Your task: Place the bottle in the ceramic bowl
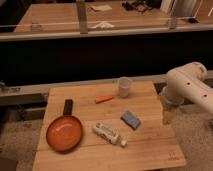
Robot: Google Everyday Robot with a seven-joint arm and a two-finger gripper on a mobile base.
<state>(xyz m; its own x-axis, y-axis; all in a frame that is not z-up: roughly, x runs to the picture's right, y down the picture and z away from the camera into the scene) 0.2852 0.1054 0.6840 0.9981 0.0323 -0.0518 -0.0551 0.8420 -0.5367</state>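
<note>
The white bottle [108, 133] lies on its side on the wooden table [150, 150], cap toward the front right. The orange-red ceramic bowl [64, 133] with a dark rim and a short black handle sits at the table's left, a short way left of the bottle. My gripper [168, 118] hangs at the table's right edge under the white arm [190, 85], well to the right of the bottle and apart from it. It holds nothing that I can see.
A blue-grey sponge [131, 119] lies between the bottle and the gripper. A translucent plastic cup [124, 87] stands at the back of the table. A small orange object [104, 98] lies left of the cup. A dark counter runs behind.
</note>
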